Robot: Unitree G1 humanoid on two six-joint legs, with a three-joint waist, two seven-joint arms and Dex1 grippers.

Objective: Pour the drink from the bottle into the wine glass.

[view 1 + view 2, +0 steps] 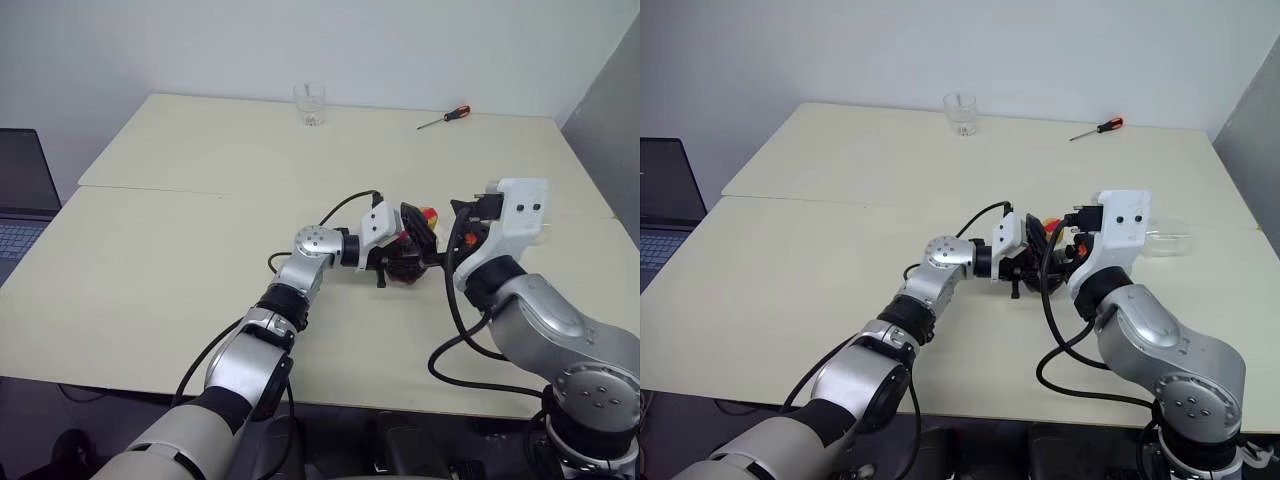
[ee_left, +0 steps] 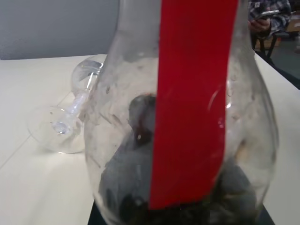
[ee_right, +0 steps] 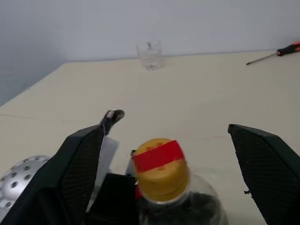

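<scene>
**Cap still on, right gripper lined up over it**

The cream table carries the scene, with a short clear tumbler and a screwdriver at its far edge, well apart from the action. Near the middle of the table, the left gripper reaches across to the right, its fingers pressed tight on the body of the bottle, which it holds upright above the tabletop. The right gripper points forward, its fingers spread as wide as they go, one on either side of the bottle's neck and touching nothing.

The relation that matters: the yellow-and-red cap sits between the spread right fingers and just ahead of them, the bottle's long axis standing vertical across the gripper's level line. The right arm is plainly the nearer one to the cap; its likely next job is closing on it to unscrew.

The bottle is squat, clear and round-bellied, with a red label strip down its side and the drink lying dark in its bottom part. Beyond it, the wine glass lies tipped on its side on the table, near the right arm, foot towards the left wrist camera, empty. It would need righting before any pour.
</scene>
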